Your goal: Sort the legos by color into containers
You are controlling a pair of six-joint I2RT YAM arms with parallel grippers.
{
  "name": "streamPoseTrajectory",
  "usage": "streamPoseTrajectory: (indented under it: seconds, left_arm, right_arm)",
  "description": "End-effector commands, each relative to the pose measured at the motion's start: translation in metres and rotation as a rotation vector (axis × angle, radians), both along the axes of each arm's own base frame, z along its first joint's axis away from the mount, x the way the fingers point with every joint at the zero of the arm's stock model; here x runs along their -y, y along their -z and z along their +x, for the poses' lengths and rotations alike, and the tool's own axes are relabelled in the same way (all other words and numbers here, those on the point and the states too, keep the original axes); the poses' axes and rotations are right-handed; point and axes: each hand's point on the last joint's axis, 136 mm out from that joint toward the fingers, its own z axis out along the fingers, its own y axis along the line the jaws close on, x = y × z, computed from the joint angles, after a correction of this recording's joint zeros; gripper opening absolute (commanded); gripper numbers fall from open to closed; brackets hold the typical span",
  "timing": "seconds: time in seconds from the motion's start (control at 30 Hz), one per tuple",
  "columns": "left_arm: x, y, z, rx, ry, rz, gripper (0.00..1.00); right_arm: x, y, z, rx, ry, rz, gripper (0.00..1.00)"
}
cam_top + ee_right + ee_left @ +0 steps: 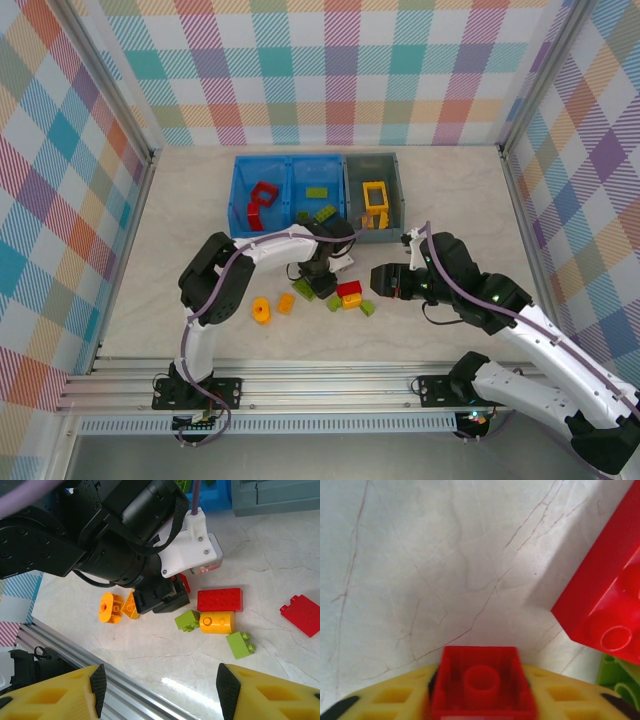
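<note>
The left gripper (483, 707) is down on the surface (420, 580) with its jaws closed on a small red brick (481, 677). There's one finger against each side and the hollow underside faces up. In the left wrist view a bigger red brick (602, 605) sits just beside it at about 2 o'clock, not touching, and a green brick (620, 682) pokes in at 4 o'clock. Pinching the little one by its flat sides makes sense, since the neighbours are close and a narrow grip keeps the fingers off them.

The right gripper (160, 690) hangs open with nothing between its fingers. In the top view it's above the surface at roughly 3 o'clock of the loose pile. It's probably waiting there so the two arms don't crowd the same few bricks.

Further out in the top view, a round yellow piece (262, 311) and an orange brick (285, 302) lie at about 8 o'clock of the left gripper, apart from the main cluster. The bins sit at 12 o'clock. The blue bin (236, 195) has red pieces in its left compartment and green in its right. The grey bin (397, 200) right beside it holds yellow ones.

So the small red brick most likely belongs in that left compartment, around 11 o'clock from the gripper. A straight lift first would avoid dragging the bigger red brick along.
</note>
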Motion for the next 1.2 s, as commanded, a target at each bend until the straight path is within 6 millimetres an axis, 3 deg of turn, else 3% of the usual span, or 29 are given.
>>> streamPoseTrajectory:
  seconds: [0.0,0.13,0.23,0.43,0.63,0.77,0.9,1.03,1.17]
  left_arm:
    - [0.007,-0.007,0.003,0.031,-0.005,-0.029,0.35]
    - [0.007,-0.037,0.008,0.111,-0.059,-0.098,0.32]
    - [-0.002,-0.073,0.011,0.179,-0.132,-0.161,0.32]
    - [-0.065,-0.128,0.027,0.268,-0.403,-0.248,0.31]
    - [-0.136,-0.154,0.068,0.329,-0.706,-0.267,0.31]
    - [-0.161,-0.148,0.106,0.317,-0.886,-0.293,0.31]
    - [-0.161,-0.132,0.146,0.292,-0.948,-0.284,0.30]
    - [-0.161,-0.109,0.178,0.269,-0.996,-0.252,0.29]
    - [-0.166,-0.087,0.201,0.239,-1.062,-0.246,0.29]
  right_arm:
    - [-0.003,0.001,-0.003,-0.004,-0.012,0.018,0.62]
    - [-0.005,0.004,-0.003,-0.006,-0.027,0.012,0.62]
    - [-0.009,0.005,-0.002,-0.006,-0.050,0.002,0.61]
    - [-0.035,0.000,0.005,0.040,-0.147,-0.039,0.59]
    - [-0.106,-0.008,0.007,0.134,-0.310,-0.088,0.60]
    - [-0.156,-0.012,0.013,0.210,-0.366,-0.074,0.61]
    - [-0.195,-0.022,0.022,0.300,-0.359,-0.022,0.64]
    - [-0.212,-0.027,0.033,0.315,-0.318,-0.001,0.65]
    - [-0.215,-0.034,0.038,0.324,-0.300,0.011,0.65]
